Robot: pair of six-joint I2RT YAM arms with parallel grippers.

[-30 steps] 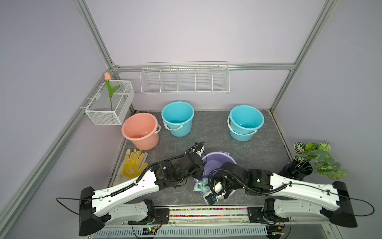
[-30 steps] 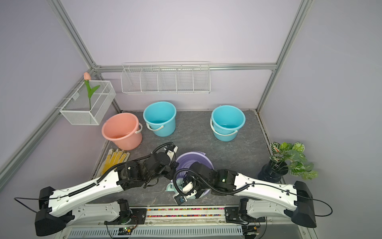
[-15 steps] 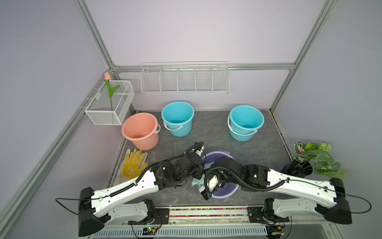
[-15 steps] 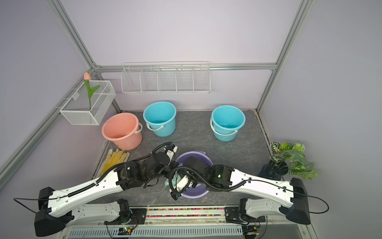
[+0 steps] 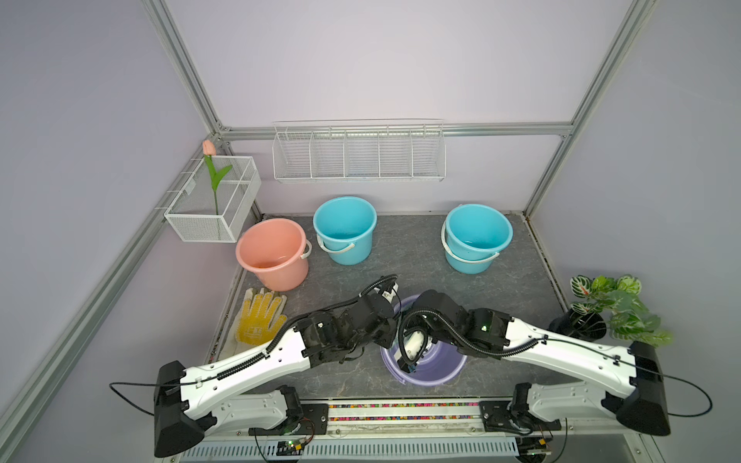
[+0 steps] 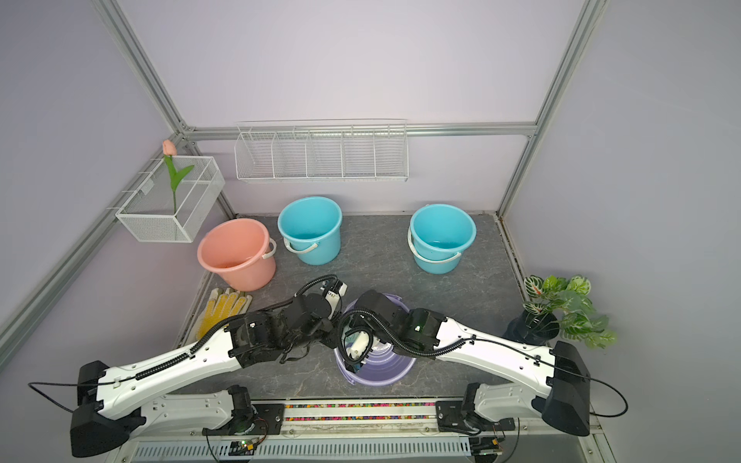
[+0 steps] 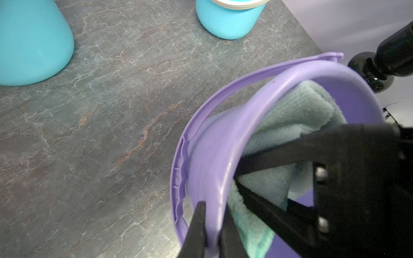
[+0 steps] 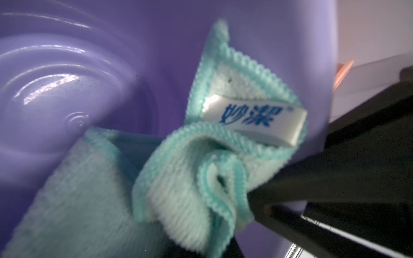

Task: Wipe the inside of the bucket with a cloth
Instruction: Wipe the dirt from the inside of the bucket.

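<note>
The purple bucket [image 5: 426, 377] [image 6: 377, 377] stands near the front, partly under both arms. My left gripper [image 7: 213, 214] [image 5: 391, 340] is shut on the bucket's rim [image 7: 223, 156], one finger outside the wall and one inside. My right gripper [image 8: 207, 243] reaches down inside the bucket and is shut on the cloth [image 8: 178, 178], a bunched mint-green towel with a white label [image 8: 254, 118]. The cloth [image 7: 290, 116] lies against the inner wall [image 8: 67, 67]. In both top views the right arm [image 5: 441, 316] hides most of the cloth.
A pink bucket [image 5: 272, 256] and a blue bucket [image 5: 345, 228] stand at the back left, stacked blue buckets [image 5: 477, 236] at the back right. A yellow-dotted glove [image 5: 260, 316] lies left, a potted plant [image 5: 609, 308] right. Wire baskets [image 5: 359, 152] [image 5: 212, 204] hang on the walls.
My right gripper has carried the cloth from the bucket's near left rim along the inner wall toward the far side. The left gripper has kept its hold on the rim.
</note>
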